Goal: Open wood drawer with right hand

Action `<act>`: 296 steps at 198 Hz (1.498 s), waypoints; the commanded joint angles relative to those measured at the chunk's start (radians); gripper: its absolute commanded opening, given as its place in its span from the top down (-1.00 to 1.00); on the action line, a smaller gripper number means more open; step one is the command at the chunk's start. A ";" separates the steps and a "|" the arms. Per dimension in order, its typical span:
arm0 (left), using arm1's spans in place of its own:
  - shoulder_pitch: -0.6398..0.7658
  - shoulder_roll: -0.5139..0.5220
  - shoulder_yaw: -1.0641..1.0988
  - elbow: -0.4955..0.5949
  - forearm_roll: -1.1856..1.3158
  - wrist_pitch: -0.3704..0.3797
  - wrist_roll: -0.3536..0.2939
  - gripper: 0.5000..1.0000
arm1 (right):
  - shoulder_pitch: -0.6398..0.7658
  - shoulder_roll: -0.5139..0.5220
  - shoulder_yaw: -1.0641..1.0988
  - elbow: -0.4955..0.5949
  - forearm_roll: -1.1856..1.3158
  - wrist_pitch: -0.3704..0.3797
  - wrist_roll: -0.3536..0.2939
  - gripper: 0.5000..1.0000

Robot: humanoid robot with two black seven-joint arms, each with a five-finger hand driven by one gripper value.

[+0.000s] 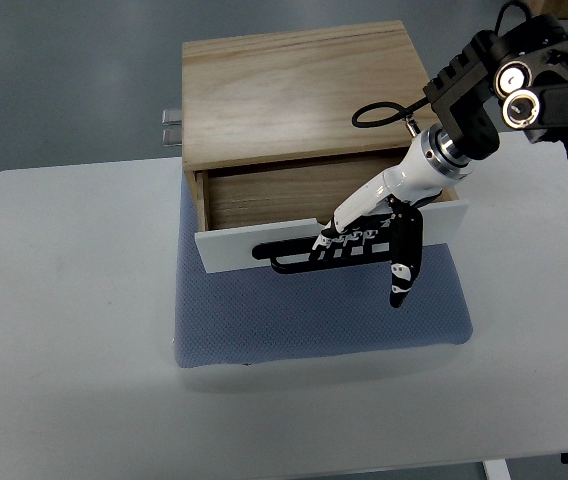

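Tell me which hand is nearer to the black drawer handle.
Right. The right hand has fingers on the black handle; the left hand is out of view.

The white table [74, 330] lies bare to the left, right and front of the blue mat [294, 320]. The wood drawer [264, 195], pulled partly out, stands over the mat's rear, its black handle [294, 260] crossed by the right hand [364, 235] (fingers over the bar).

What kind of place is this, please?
Probably a robot lab or test room: a plain white table, a grey floor, and a wood drawer box set on a blue mat for practice.
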 commanded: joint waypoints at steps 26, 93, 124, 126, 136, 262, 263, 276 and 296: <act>0.000 0.000 0.000 0.000 0.000 0.000 0.000 -1.00 | 0.024 -0.008 0.003 0.006 0.002 0.000 0.008 -0.76; 0.000 0.000 0.000 0.000 0.000 0.000 0.000 -1.00 | 0.033 -0.023 0.049 0.009 0.002 0.000 0.019 -0.76; 0.000 0.000 0.000 0.000 0.000 0.000 0.000 -1.00 | 0.031 -0.022 0.058 0.007 0.000 0.000 0.018 -0.76; 0.000 0.000 0.000 0.000 0.000 0.000 0.000 -1.00 | 0.021 -0.020 0.058 0.006 0.000 0.000 0.016 -0.76; 0.000 0.000 0.000 0.000 0.000 0.000 0.000 -1.00 | 0.016 -0.017 0.058 0.006 0.000 -0.008 0.016 -0.76; 0.000 0.000 -0.001 0.000 0.000 0.001 0.000 -1.00 | -0.050 -0.224 0.495 -0.083 0.088 0.000 0.022 -0.78; 0.000 0.000 -0.001 0.000 0.000 0.001 0.000 -1.00 | -0.050 -0.224 0.495 -0.083 0.088 0.000 0.022 -0.78; 0.000 0.000 0.000 0.000 0.000 0.000 0.000 -1.00 | -0.133 -0.283 0.583 -0.154 0.155 0.000 0.022 -0.78; 0.000 0.000 0.000 0.000 0.000 0.000 0.000 -1.00 | -0.302 -0.329 0.747 -0.284 0.233 -0.031 0.042 -0.77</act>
